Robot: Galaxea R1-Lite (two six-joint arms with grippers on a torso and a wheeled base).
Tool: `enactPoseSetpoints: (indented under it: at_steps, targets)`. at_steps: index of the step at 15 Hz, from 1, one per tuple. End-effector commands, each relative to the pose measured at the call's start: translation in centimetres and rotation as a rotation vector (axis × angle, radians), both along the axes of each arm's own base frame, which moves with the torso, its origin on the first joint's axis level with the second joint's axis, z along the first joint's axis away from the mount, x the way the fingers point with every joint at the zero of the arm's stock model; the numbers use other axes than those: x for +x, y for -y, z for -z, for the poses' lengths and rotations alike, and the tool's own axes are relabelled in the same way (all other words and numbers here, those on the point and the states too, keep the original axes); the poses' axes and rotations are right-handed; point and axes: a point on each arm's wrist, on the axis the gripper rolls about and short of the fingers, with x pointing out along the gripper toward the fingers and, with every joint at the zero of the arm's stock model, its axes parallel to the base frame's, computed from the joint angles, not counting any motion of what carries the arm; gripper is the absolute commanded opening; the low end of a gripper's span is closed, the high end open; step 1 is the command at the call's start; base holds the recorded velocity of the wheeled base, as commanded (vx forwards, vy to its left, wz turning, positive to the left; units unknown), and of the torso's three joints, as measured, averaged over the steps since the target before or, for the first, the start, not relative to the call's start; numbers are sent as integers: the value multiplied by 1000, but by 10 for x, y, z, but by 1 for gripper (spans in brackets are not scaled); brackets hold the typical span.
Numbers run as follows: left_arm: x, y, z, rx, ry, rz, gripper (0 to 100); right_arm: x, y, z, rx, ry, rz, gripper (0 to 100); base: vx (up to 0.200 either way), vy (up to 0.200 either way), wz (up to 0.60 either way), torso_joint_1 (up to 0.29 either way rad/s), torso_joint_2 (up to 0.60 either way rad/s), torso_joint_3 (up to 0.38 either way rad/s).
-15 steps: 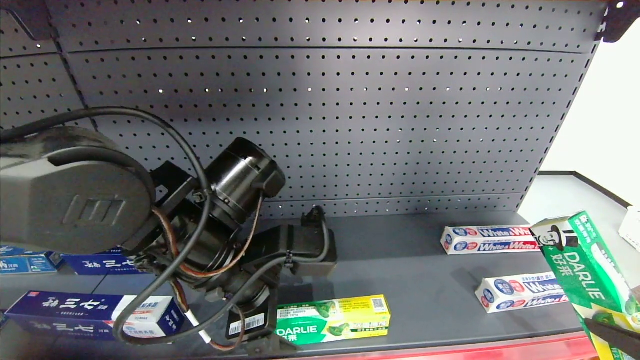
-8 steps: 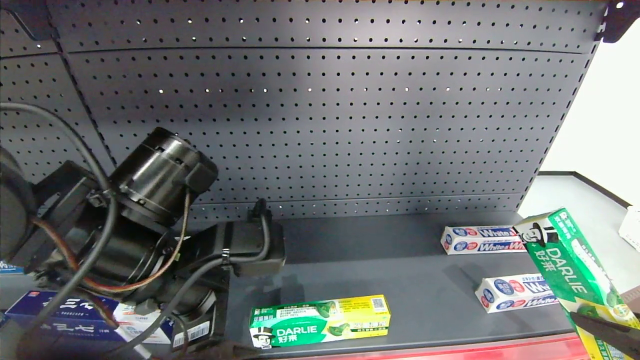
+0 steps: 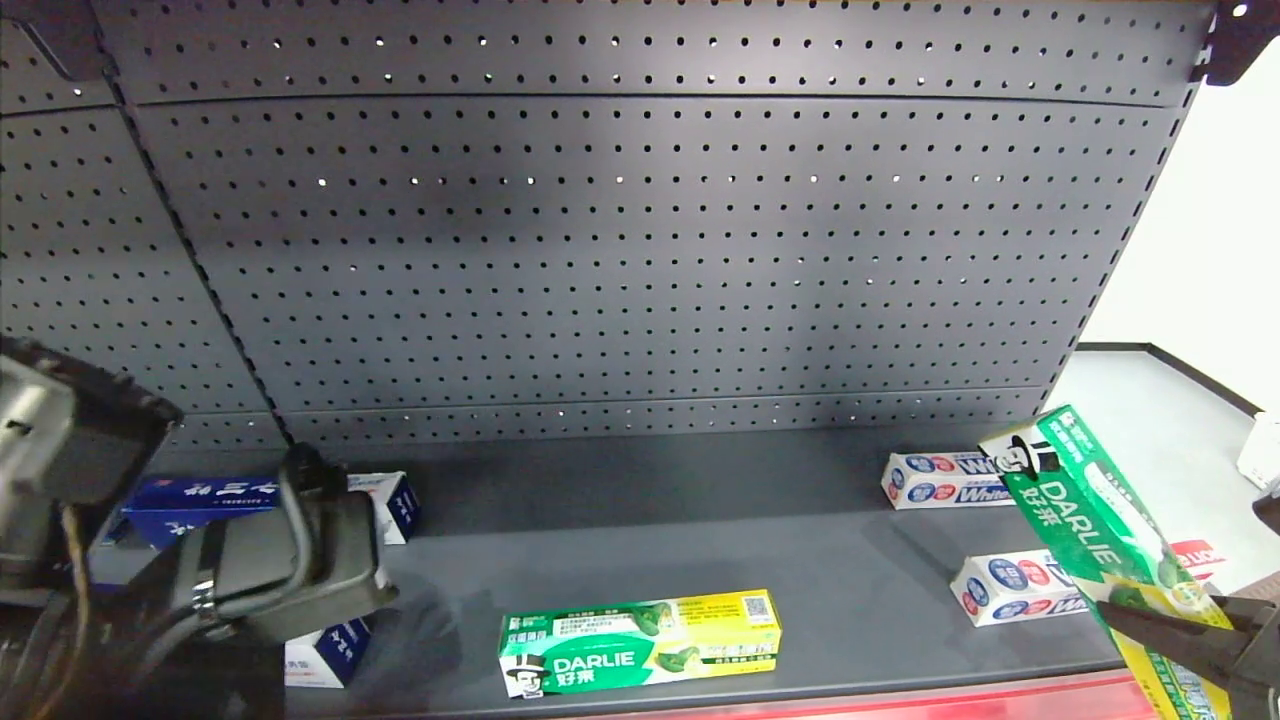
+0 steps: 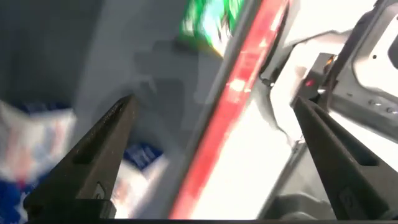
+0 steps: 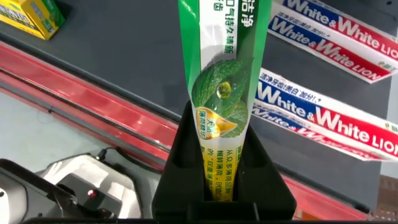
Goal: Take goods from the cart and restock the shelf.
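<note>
Grey shelf (image 3: 700, 520) | right end effector (image 5: 219, 134) clamps green toothpaste box (image 5: 221, 62) | left end effector (image 4: 212, 102) spread wide

Green boxes (image 3: 640, 640) (image 3: 1090, 520): two. White boxes (image 3: 940, 480) (image 3: 1005, 590): two. Blue boxes (image 3: 230, 497) (image 3: 325, 652): two.

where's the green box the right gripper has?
Head view, far right: the green box is clamped in the right gripper, tilted at the right end of the shelf, just in front of the nearer white box.
</note>
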Motion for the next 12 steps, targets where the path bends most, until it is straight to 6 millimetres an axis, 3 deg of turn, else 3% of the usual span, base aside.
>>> enactPoseSetpoints:
  at_steps: [1, 2, 3, 5, 9, 12]
  targets:
    - [-28, -22, 5, -43, 41, -68, 100, 5, -3, 2, -15, -20, -3, 0, 0, 0, 0, 0, 0, 0]
    - [-50, -41, 25, -70, 66, -160, 100, 14, -8, -3, -39, -16, -24, 0, 0, 0, 0, 0, 0, 0]
    - [-53, -44, 27, -75, 70, -176, 100, 15, -9, -4, -41, -13, -27, 0, 0, 0, 0, 0, 0, 0]
    - [-80, -59, 44, -117, 82, -286, 100, 31, -24, -9, -53, -10, -79, 0, 0, 0, 0, 0, 0, 0]
    - [-100, -72, 52, -187, 125, -476, 100, 54, -47, -17, -59, -8, -130, 0, 0, 0, 0, 0, 0, 0]
    - [-125, -77, 75, -237, 158, -587, 100, 71, -64, -19, -90, 4, -187, 0, 0, 0, 0, 0, 0, 0]
